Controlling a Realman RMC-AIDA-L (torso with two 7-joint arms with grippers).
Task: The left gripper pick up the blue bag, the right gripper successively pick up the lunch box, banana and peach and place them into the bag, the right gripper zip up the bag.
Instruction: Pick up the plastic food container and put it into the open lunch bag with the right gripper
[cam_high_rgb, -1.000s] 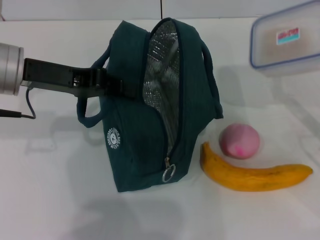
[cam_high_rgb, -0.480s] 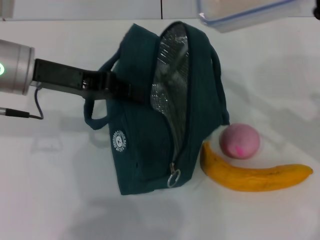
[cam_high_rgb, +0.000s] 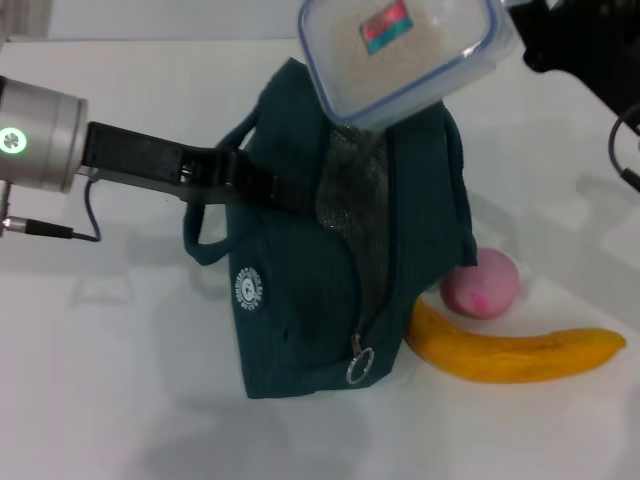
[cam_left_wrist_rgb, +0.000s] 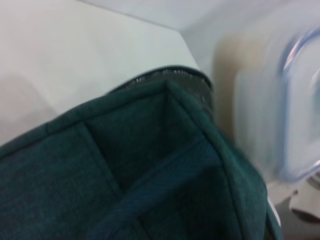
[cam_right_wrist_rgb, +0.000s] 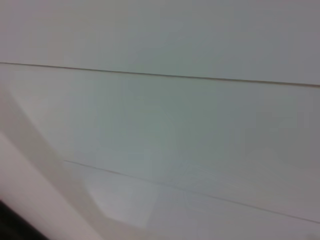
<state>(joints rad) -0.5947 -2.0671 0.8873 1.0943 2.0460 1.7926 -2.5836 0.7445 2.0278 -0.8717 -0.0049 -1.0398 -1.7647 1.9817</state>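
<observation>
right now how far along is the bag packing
Early. The left end effector holds the blue bag open. The lunch box hangs tilted over the opening, carried by the right arm, not yet inside. The banana and peach wait on the table; zipping comes last.

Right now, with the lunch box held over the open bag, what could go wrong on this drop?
The lunch box hangs tilted over the blue bag and looks wider than the narrow foil-lined opening, so it could catch on the rim. The bag leans, held by the left gripper, and a push could tip it onto the peach and banana beside it.
</observation>
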